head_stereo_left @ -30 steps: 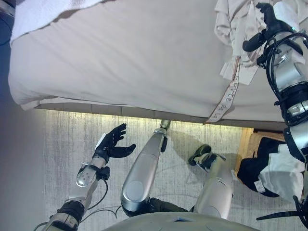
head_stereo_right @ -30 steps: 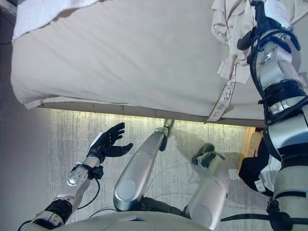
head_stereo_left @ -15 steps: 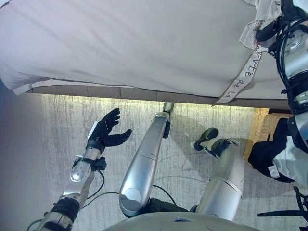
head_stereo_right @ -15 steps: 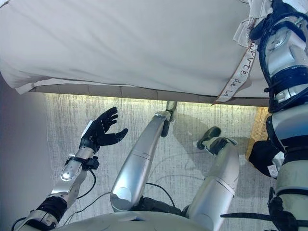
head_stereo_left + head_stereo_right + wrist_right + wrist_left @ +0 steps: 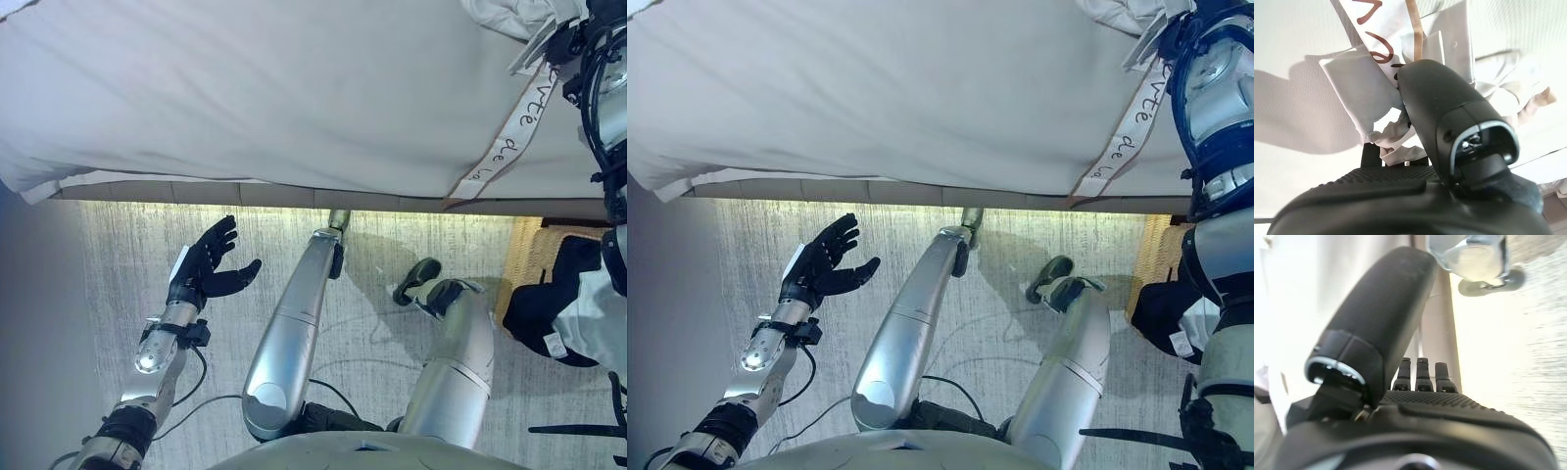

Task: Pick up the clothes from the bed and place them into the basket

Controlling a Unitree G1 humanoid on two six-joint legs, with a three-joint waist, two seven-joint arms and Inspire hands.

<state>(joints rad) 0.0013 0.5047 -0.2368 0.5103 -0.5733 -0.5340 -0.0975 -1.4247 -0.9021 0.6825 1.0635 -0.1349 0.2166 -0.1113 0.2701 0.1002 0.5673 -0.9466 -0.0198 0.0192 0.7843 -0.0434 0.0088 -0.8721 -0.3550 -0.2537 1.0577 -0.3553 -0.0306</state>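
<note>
Gripping pale garment [image 5: 1376, 73], right hand [image 5: 1449, 127]

R hand [image 5: 1415, 205] fingers hidden behind garment [image 5: 1376, 93]; basket [image 5: 534, 264] cut off.

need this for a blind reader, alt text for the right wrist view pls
The right hand pinches a cream garment with a lettered ribbon, its thumb pressed into the cloth, above the pale bed sheet.
</note>
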